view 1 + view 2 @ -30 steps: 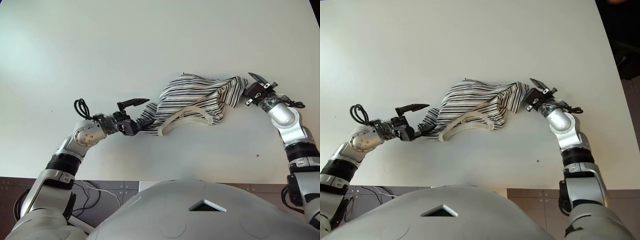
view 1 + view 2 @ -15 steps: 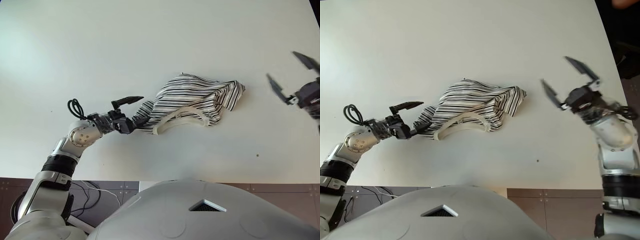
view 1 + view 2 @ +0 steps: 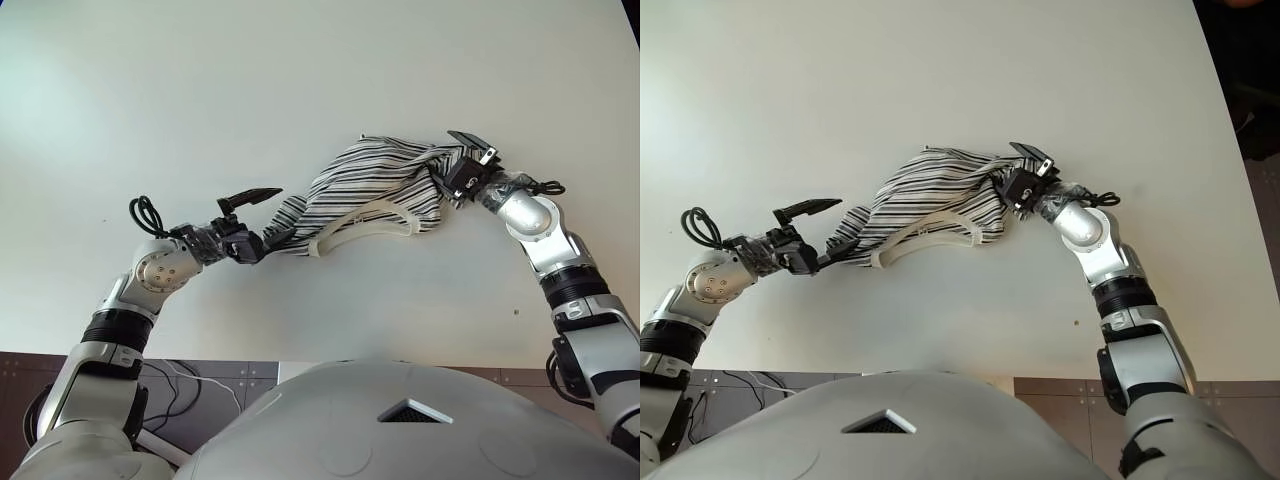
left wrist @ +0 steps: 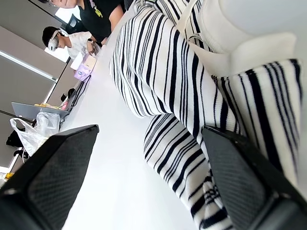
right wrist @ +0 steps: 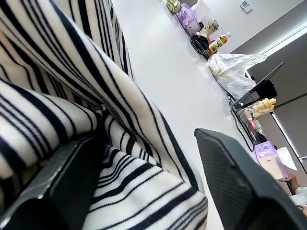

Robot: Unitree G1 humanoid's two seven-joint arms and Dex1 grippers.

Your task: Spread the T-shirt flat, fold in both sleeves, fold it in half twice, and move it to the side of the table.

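Observation:
A black-and-white striped T-shirt (image 3: 370, 180) lies bunched in the middle of the white table (image 3: 300, 80), its white collar (image 3: 365, 215) facing the near edge. My left gripper (image 3: 270, 215) is at the shirt's left end, open. One finger is raised above the table and the other sits against the striped cloth (image 4: 168, 72). My right gripper (image 3: 446, 160) is at the shirt's right end, also open, with a fold of the cloth (image 5: 48, 120) lying between its spread fingers.
The table's near edge (image 3: 200, 356) runs just in front of my arms, with cables on the floor below. Along the table's far side stand a plastic bag (image 5: 235, 67), bottles (image 5: 218, 43) and a laptop (image 4: 33, 110). Bare tabletop surrounds the shirt.
My right gripper let go of the shirt's right end, swung out to the right wide open, and has come back onto that end. The left gripper drew slightly left with the cloth.

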